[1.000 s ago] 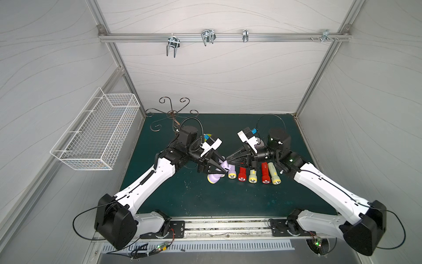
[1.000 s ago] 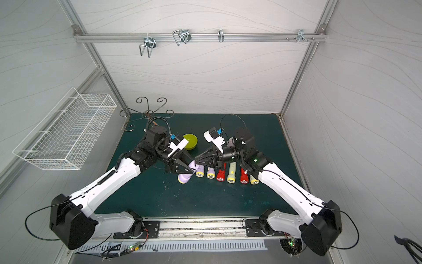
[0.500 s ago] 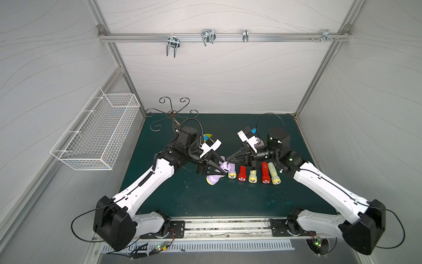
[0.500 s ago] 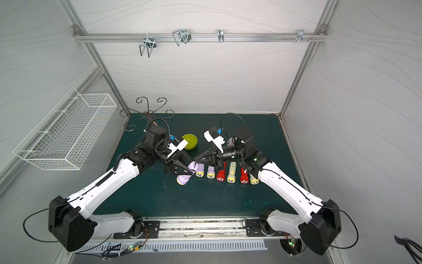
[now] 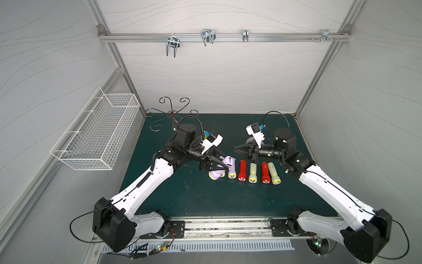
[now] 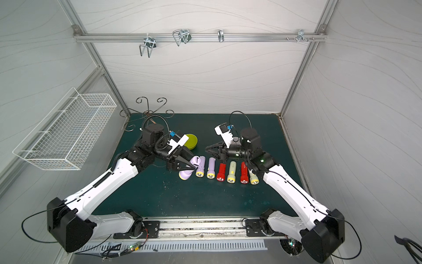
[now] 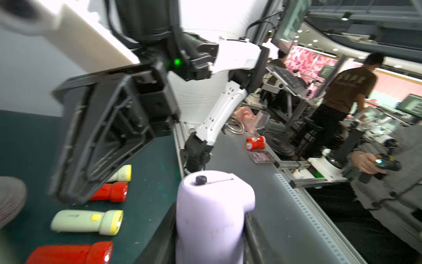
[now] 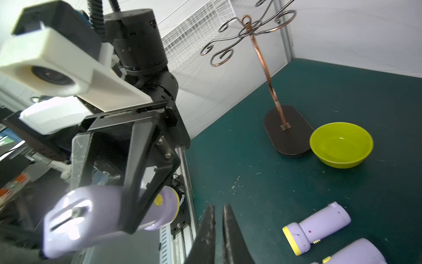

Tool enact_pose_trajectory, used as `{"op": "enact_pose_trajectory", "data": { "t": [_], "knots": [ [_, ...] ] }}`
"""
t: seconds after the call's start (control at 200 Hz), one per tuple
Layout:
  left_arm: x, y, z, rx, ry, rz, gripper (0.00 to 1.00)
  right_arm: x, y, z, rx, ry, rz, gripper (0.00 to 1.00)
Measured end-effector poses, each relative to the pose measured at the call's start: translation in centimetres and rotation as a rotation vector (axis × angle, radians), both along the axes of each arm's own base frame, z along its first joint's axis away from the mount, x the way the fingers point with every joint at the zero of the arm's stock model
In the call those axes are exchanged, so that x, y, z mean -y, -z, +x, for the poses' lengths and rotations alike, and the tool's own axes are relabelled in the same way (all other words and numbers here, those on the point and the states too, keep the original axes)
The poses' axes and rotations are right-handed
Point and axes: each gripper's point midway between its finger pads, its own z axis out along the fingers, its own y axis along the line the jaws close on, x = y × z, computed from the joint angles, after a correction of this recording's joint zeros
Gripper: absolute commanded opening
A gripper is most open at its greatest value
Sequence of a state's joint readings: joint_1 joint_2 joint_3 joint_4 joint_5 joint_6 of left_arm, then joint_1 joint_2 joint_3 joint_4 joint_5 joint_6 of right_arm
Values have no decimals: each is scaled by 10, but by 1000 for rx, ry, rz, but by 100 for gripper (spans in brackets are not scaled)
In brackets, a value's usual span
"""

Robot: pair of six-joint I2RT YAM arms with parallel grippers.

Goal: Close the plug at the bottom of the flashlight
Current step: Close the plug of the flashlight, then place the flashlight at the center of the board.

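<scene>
My left gripper point(image 5: 225, 168) point(image 6: 193, 168) is shut on a lilac flashlight point(image 5: 217, 172) point(image 6: 186, 173), held tilted just above the green mat. In the left wrist view the flashlight point(image 7: 212, 217) sits between both fingers, with its bottom end facing up. A small black plug point(image 7: 201, 180) sticks out of that end beside a thin slit. The right wrist view shows the same bottom end point(image 8: 73, 214) with its slot. My right gripper point(image 5: 235, 149) point(image 6: 206, 148) point(image 8: 218, 219) is shut and empty. It hovers a short way from the flashlight's bottom end and points at it.
Several more flashlights lie in a row on the mat point(image 5: 182, 196): lilac point(image 5: 231, 171), lilac, red point(image 5: 242, 170), pale yellow point(image 5: 252, 172), red point(image 5: 265, 172), pale yellow point(image 5: 273, 173). A green bowl point(image 6: 191, 141) and a copper hook stand point(image 5: 173, 114) are behind. A wire basket point(image 5: 98, 134) hangs on the left wall.
My right gripper has drawn back a little from the flashlight's bottom end. The left gripper still holds the lilac flashlight in nearly the same place.
</scene>
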State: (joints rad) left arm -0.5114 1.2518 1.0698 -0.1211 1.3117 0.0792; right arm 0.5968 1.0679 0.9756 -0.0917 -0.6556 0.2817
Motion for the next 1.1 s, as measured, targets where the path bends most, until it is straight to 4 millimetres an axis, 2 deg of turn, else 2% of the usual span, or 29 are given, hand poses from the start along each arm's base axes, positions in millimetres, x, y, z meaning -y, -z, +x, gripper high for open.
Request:
{"op": "enact_pose_trajectory", "data": {
  "t": [0.07, 0.11, 0.24, 0.35, 0.545, 0.815, 0.931, 1.101],
  "knots": [
    [5, 11, 20, -43, -103, 45, 8, 9, -1, 3, 13, 69, -17, 15],
    [7, 20, 34, -73, -173, 76, 0, 14, -2, 5, 19, 105, -26, 17],
    [5, 49, 80, -179, -421, 186, 0, 28, 7, 6, 17, 185, -63, 24],
    [-9, 81, 113, -258, -643, 303, 0, 38, 26, 4, -20, 227, -115, 25],
    [-43, 132, 151, -379, -972, 482, 0, 60, 48, -6, -34, 316, -198, 26],
    [-84, 187, 168, -466, -1255, 647, 0, 86, 53, -19, 6, 391, -236, 27],
    [-84, 213, 169, -480, -1295, 720, 0, 92, 56, -21, 7, 411, -249, 27],
    [-77, 249, 160, -484, -1301, 825, 1, 96, 65, -23, 1, 419, -271, 28]
  ]
}}
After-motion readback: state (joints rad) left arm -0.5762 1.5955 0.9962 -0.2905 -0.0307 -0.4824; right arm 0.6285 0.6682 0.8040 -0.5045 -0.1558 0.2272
